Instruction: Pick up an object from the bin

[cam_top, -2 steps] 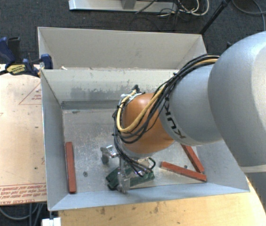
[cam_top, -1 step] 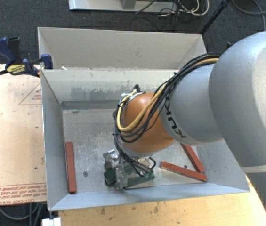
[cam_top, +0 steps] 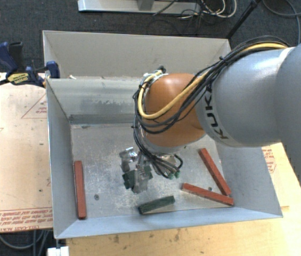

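Dark green bar (cam_top: 156, 205) lies just beside my claw (cam_top: 134, 181), toward the front wall of the bin (cam_top: 59, 143), its long axis running along that wall; whether my claw is apart or together, I cannot tell.

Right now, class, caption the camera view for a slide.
Robot arm inside grey metal bin, near dark green flat bar and three red-brown flat sticks.

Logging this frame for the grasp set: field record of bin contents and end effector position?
end effector: middle of the bin, low over its floor
nearest thing: dark green bar, just beyond it toward the front wall
left: red stick lying by the left wall
right: slanted red stick; flatter red stick below it
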You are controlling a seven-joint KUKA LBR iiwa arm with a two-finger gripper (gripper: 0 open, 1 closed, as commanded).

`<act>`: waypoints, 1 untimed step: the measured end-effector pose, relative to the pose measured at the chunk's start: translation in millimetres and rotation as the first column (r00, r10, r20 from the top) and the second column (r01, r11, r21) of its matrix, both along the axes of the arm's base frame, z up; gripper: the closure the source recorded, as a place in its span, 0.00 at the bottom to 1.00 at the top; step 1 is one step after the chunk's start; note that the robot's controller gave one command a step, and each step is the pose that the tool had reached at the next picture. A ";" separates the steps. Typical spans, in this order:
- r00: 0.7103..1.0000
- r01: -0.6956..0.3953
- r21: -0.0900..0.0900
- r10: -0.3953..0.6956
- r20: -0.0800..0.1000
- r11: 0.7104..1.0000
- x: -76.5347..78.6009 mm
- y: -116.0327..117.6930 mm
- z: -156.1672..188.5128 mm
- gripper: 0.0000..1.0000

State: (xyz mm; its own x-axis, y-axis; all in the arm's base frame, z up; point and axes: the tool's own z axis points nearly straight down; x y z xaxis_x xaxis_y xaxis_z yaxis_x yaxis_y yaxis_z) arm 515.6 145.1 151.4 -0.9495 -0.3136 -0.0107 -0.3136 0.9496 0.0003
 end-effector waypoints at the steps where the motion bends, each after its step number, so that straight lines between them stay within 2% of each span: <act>1: 1.000 -0.006 0.000 0.006 0.003 1.000 32.9 -1.0 133.1 1.00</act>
